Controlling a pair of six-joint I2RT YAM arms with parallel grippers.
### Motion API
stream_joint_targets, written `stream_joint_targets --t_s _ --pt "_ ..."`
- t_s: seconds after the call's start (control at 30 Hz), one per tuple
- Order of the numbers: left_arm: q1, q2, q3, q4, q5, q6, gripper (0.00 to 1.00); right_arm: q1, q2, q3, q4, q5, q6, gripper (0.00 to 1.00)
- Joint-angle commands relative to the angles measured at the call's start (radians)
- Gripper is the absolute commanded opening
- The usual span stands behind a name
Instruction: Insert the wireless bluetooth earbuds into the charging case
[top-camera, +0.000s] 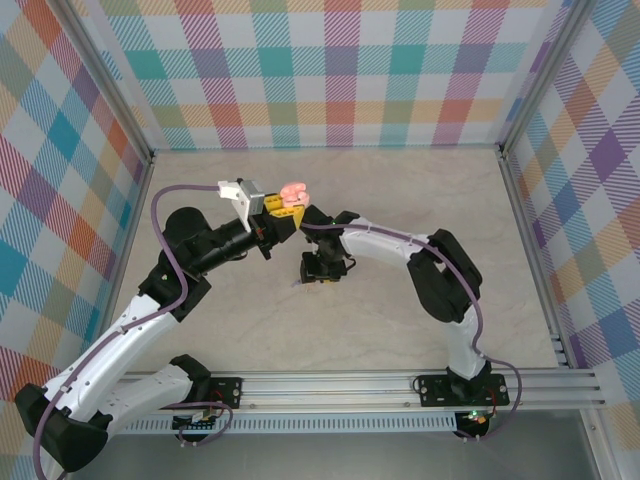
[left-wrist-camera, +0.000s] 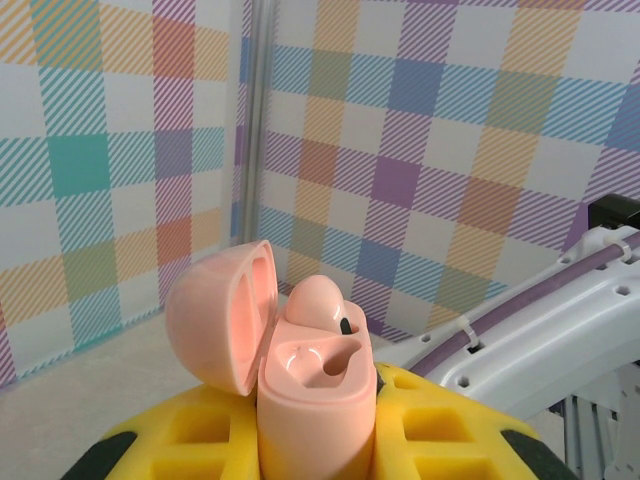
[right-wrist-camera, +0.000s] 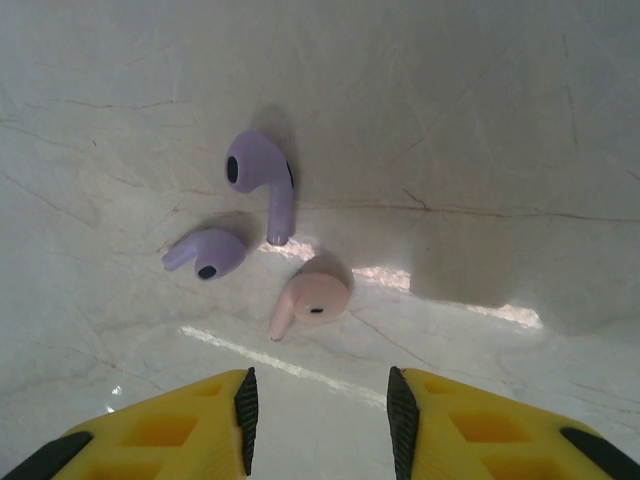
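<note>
- Pinched tight in the left tool (left-wrist-camera: 318, 440): pink charging case (left-wrist-camera: 305, 375), lid open, one seated pink earbud (left-wrist-camera: 318, 298) inside.
- Spread and empty: right tool (right-wrist-camera: 320, 425), over the worktop (right-wrist-camera: 480, 150).
- Just ahead of its fingertips, lying close together: lilac earbud (right-wrist-camera: 258, 175), second lilac earbud (right-wrist-camera: 205, 255), loose pink earbud (right-wrist-camera: 315, 298).

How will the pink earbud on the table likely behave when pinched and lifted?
The pink earbud looks like smooth hard plastic, so it probably stays rigid but could slip from the right gripper. Its rounded head and thin stem suggest it may roll or pivot on the polished table if nudged. Tiny, so likely light.
</note>
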Motion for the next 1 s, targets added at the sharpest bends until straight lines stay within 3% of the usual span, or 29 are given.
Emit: stream_joint_targets --t_s 0.0,0.6,0.97 --pt "-0.006 -0.013 0.002 0.018 0.005 0.008 0.21 0.016 0.034 0.055 -0.039 0.017 0.023 0.4" --pt "-0.006 -0.009 -0.006 0.028 0.009 0.009 0.21 0.058 0.177 0.194 -0.172 0.156 0.02 0.33" --pt "-0.006 -0.009 -0.003 0.028 0.011 0.007 0.21 0.042 0.154 0.138 -0.177 0.217 0.002 0.25"
